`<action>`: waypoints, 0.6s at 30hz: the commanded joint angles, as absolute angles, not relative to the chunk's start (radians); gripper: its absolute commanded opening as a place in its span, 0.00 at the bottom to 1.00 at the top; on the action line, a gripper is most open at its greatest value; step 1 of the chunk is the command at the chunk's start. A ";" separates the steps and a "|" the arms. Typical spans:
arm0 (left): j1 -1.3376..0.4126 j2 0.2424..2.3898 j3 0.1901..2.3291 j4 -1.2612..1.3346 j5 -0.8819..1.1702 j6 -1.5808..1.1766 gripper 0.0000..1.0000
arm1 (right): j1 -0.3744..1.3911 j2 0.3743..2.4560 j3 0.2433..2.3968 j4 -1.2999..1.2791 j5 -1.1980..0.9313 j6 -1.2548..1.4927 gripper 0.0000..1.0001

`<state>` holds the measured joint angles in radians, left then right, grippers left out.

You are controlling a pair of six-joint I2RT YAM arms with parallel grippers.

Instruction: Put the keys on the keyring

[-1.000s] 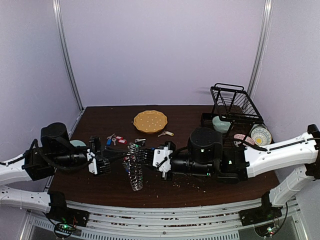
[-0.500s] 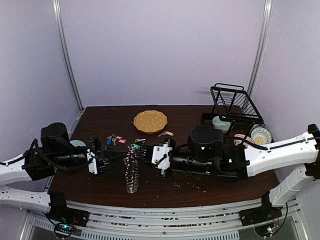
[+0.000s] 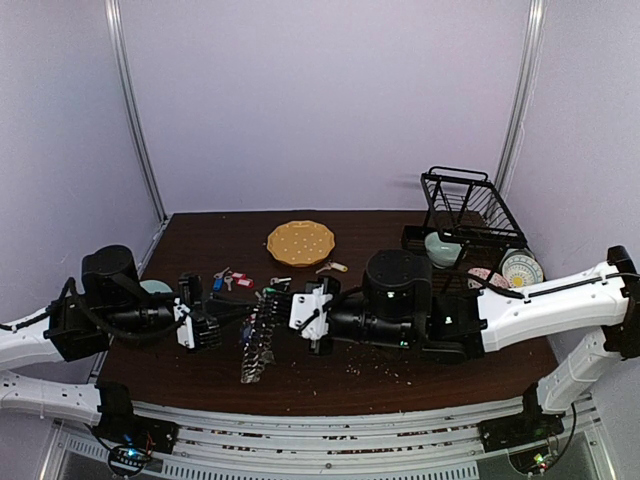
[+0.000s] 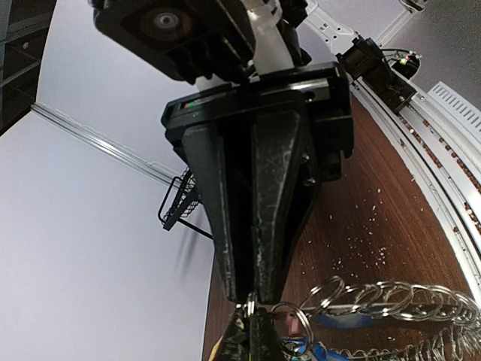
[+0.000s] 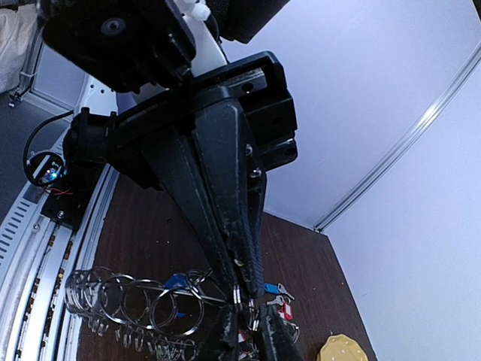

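Observation:
The keyring [image 3: 257, 340] hangs between my two grippers over the table's front middle, its fringe of small rings and keys drooping down and left. My left gripper [image 3: 240, 308] is shut on its wire at the left. My right gripper [image 3: 284, 304] is shut on it at the right, fingertips nearly touching the left's. In the left wrist view my gripper [image 4: 252, 298] pinches a small ring, with the keyring's loops [image 4: 391, 295] to the right. In the right wrist view my gripper [image 5: 248, 302] also pinches a ring beside the loops [image 5: 135, 304]. Loose blue-tagged [image 3: 218, 280] and red-tagged [image 3: 241, 282] keys lie behind.
A yellow-orange round plate [image 3: 300, 241] sits at the back middle, with a yellow-tagged key [image 3: 334, 266] beside it. A black wire rack [image 3: 470, 215] with a bowl stands at the back right. Crumbs dot the table in front of the right arm.
My right gripper has moved left toward the left gripper. The hanging part of the keyring has swung left and now slants. The left arm has hardly moved.

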<state>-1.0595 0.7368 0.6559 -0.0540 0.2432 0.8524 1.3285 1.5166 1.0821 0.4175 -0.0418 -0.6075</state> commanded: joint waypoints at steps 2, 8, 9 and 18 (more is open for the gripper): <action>-1.063 0.726 0.654 0.038 0.263 0.836 0.00 | 1.324 1.534 1.122 0.386 -0.029 -0.628 0.01; -1.062 0.725 0.649 0.053 0.272 0.819 0.03 | 1.309 1.512 1.091 0.456 -0.034 -0.555 0.00; -1.062 0.726 0.648 0.061 0.274 0.806 0.20 | 1.295 1.504 1.077 0.491 -0.071 -0.521 0.00; -1.060 0.712 0.631 0.099 0.292 0.788 0.33 | 1.210 1.408 0.847 0.997 -0.406 -0.279 0.00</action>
<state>-1.0595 0.7052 0.6430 0.0296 0.2527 0.8043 1.2129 1.4601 0.8951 0.6800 -0.2501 -0.3912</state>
